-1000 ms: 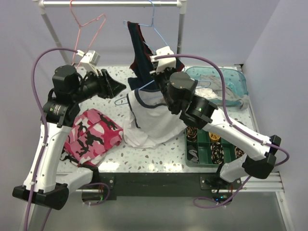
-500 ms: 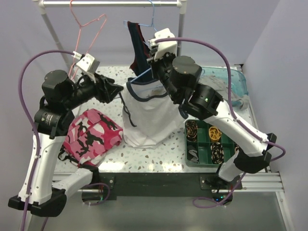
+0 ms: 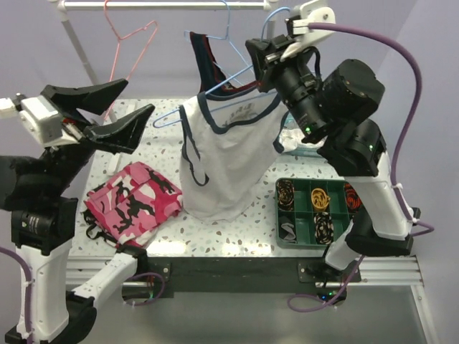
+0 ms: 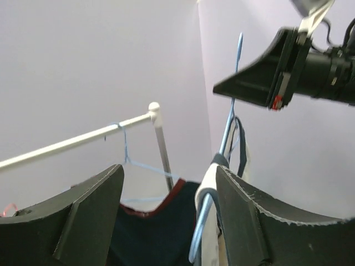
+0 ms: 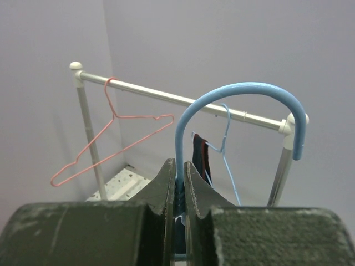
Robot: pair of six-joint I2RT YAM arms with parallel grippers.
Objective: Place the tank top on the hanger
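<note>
Table [image 3: 215, 233] w/ white tank top [image 3: 229, 154] hanging above it on the blue hanger [image 5: 238, 87]. R gripper [image 5: 178, 166] squeezes the hanger's neck, up high. L gripper [image 3: 140, 97] is wide, nothing in it, just left of the top.

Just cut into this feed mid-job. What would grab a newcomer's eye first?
The tank top hangs in mid-air above the table from the blue hanger, whose neck the right gripper pinches shut, up near the clothes rail. Off to the left, the left gripper gapes wide and empty. A pink camouflage garment lies crumpled on the table below it.
</note>
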